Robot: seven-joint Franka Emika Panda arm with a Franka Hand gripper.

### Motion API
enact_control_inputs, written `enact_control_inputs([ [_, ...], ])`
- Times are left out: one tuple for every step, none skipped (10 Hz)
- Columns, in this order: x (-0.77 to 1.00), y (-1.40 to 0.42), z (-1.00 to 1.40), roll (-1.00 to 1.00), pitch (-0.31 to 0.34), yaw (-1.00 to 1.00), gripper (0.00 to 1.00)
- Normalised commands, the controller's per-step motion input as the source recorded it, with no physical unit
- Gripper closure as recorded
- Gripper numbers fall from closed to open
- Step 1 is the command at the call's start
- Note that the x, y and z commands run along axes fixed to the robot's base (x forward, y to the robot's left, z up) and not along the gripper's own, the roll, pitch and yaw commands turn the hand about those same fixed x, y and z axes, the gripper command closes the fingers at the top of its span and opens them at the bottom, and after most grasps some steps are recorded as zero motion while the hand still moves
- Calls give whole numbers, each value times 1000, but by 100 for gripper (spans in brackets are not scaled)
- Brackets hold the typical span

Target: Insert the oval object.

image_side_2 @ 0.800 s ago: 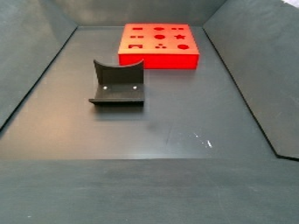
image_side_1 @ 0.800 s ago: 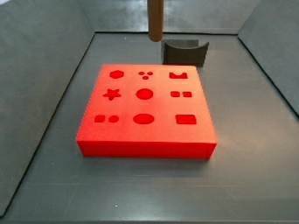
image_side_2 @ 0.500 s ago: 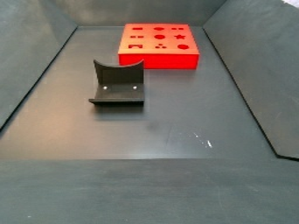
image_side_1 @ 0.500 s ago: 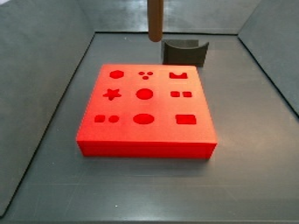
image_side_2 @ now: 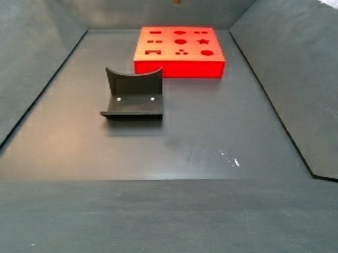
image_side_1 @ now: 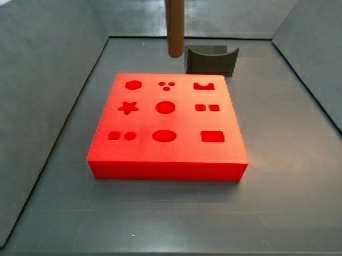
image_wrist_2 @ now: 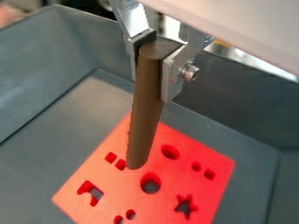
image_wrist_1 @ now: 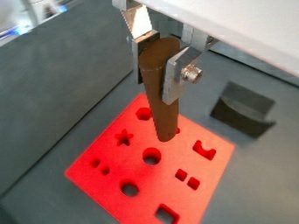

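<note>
In both wrist views my gripper (image_wrist_1: pixel 158 72) (image_wrist_2: pixel 152 68) is shut on the top of the oval object, a long smooth brown peg (image_wrist_1: pixel 163 101) (image_wrist_2: pixel 142 118). The peg hangs upright between the silver fingers (image_wrist_1: pixel 177 77). Its lower end hovers above the red block (image_wrist_1: pixel 111 162) (image_wrist_2: pixel 193 179), which has several shaped holes. In a side view only the peg (image_side_1: pixel 173 30) shows. It hangs over the block's far edge (image_side_1: pixel 167 125), and the gripper is out of frame above. The block also lies far back in a side view (image_side_2: pixel 180 51).
The dark fixture (image_side_1: pixel 211 59) stands just behind the red block. It also shows in a side view (image_side_2: pixel 132 95) and in a wrist view (image_wrist_1: pixel 246 107). Grey walls enclose the floor on all sides.
The peg has come down a little in the side view and shifted slightly left. The block and the fixture have not moved.
</note>
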Motion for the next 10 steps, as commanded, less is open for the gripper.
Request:
enact_control_inputs([
  [-57, 0, -286, 64, 51, -1000, 100],
  [0, -14, -277, 0, 0, -1000, 100],
  [-26, -60, -231, -156, -187, -943, 100],
  [-34, -54, -257, -137, -196, -969, 100],
  [0, -49, -243, -110, -153, -994, 100],
  [0, -63, -300, -56, -74, -1000, 100],
  [0, -37, -383, 0, 0, -1000, 100],
  [0, -3, -406, 23, 0, -1000, 100],
  [-3, 0, -366, 50, 0, -1000, 100],
  [-34, 0, -346, 76, 0, -1000, 100],
])
